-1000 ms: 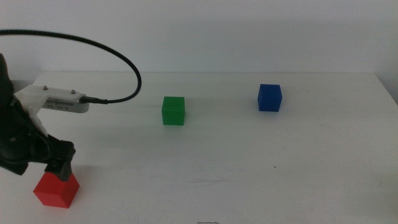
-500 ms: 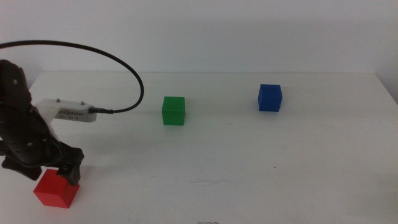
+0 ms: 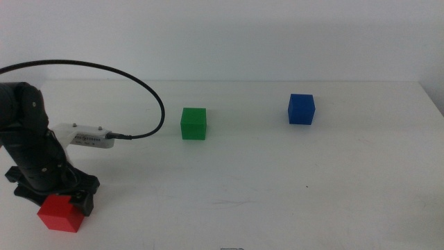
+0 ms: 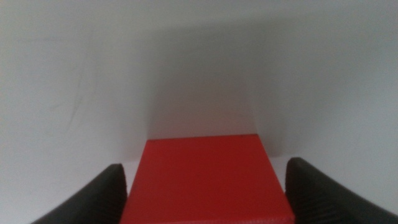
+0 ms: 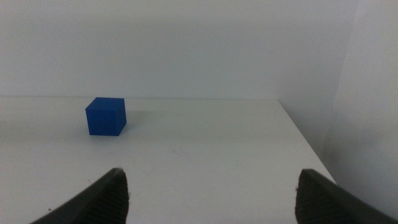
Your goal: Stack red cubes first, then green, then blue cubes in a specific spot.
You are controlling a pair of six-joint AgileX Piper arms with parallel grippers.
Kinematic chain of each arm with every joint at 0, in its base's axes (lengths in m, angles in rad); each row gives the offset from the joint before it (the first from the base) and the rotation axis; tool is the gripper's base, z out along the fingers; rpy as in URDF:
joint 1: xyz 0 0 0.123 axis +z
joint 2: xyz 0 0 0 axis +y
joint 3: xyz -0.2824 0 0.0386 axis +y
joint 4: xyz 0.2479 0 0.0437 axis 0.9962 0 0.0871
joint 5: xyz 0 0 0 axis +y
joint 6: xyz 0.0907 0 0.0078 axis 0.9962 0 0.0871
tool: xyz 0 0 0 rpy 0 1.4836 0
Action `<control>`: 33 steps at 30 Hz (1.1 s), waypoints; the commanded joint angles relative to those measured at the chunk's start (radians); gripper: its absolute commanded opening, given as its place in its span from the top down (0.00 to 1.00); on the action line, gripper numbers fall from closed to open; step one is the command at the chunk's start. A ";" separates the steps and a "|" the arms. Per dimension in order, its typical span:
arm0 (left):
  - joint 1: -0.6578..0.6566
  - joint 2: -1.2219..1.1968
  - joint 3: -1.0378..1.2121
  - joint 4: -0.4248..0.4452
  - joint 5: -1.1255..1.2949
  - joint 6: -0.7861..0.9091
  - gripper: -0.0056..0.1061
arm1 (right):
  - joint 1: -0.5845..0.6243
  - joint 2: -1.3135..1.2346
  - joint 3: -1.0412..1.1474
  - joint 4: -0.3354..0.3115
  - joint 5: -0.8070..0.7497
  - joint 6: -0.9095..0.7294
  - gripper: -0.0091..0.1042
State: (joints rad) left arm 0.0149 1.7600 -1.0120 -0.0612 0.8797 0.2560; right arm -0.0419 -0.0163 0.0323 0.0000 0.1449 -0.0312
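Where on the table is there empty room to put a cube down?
The widest bare patch is the front middle and right of the white table, in front of the green cube and blue cube. There is also bare table between those two. The front left corner is crowded: the left gripper sits open around the red cube. The right gripper waits, open.

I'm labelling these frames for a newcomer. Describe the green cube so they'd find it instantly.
On the white table, look toward the far edge, left of centre. The green cube stands there alone, untouched; the blue cube sits farther right, and the red cube lies near the front under the left gripper.
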 commanded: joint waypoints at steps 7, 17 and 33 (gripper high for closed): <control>0.002 -0.037 -0.022 -0.011 0.012 0.002 0.45 | -0.002 -0.014 -0.021 -0.012 -0.075 -0.009 0.09; -0.045 -0.045 -0.071 -0.034 0.159 -0.122 0.71 | -0.002 -0.014 -0.021 -0.012 -0.075 -0.009 0.09; -0.496 0.144 -0.538 -0.075 0.280 -0.662 0.77 | -0.002 -0.014 -0.021 -0.012 -0.075 -0.009 0.09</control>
State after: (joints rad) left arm -0.4500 1.9210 -1.4822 -0.0988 1.1461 -0.3455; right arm -0.0419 -0.0163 0.0323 0.0000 0.1449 -0.0312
